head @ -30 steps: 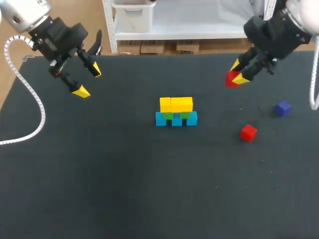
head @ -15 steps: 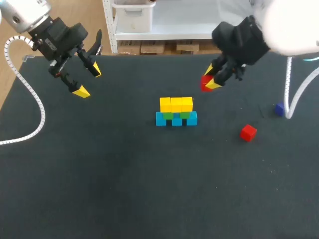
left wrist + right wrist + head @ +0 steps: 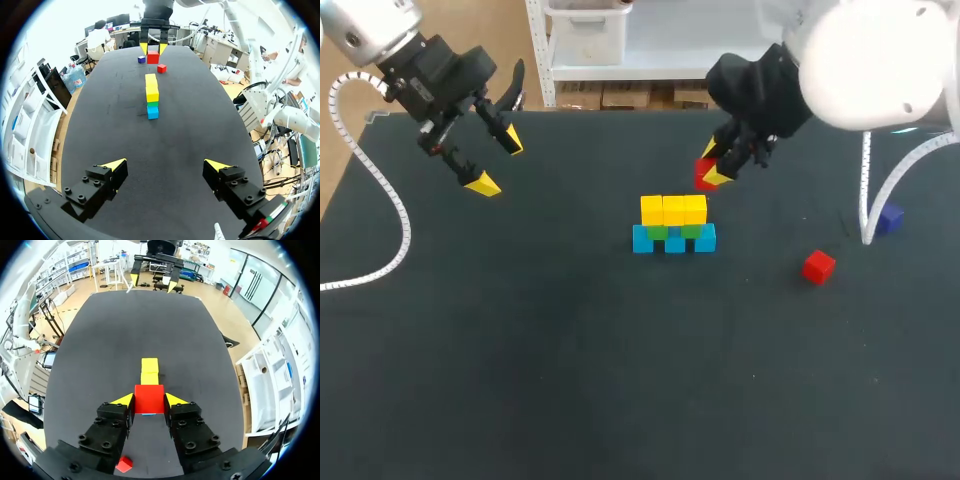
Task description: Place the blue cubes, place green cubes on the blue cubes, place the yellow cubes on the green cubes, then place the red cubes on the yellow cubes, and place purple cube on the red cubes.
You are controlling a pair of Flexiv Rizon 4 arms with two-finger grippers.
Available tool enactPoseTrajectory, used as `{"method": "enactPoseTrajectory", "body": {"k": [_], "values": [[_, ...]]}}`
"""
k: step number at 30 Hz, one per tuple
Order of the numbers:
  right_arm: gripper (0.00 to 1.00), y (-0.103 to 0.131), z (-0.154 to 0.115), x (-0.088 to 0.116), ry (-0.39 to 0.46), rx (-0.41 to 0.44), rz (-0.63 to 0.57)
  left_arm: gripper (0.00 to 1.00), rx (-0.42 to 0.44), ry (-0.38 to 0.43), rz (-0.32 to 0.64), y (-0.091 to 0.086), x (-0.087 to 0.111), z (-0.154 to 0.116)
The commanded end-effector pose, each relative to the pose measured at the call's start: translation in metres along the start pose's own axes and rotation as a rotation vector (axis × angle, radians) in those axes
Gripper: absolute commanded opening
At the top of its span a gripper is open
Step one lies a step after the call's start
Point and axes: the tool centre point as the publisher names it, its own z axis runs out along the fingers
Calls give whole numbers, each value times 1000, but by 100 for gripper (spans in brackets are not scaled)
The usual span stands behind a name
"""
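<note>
red cube gripped between right jaws | left jaws spread wide, empty

No legible text, labels or nos.

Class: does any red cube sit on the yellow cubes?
No: the held red cube sits in the right gripper and the loose red cube lies on the table.

My left arm and right arm have white rounded housings, black gripper bodies studded with screws, wedge-shaped yellow fingertips and white ribbed cables alongside.
</note>
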Motion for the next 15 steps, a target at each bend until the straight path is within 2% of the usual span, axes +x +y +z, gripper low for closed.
{"method": "enactPoseTrajectory", "body": {"k": [1, 15], "values": [[0, 0, 3, -5, 9, 3, 4, 100, 0, 1, 2, 0, 0, 0], [0, 9, 23, -10, 30, -18, 26, 100, 0, 1, 2, 0, 0, 0]]}}
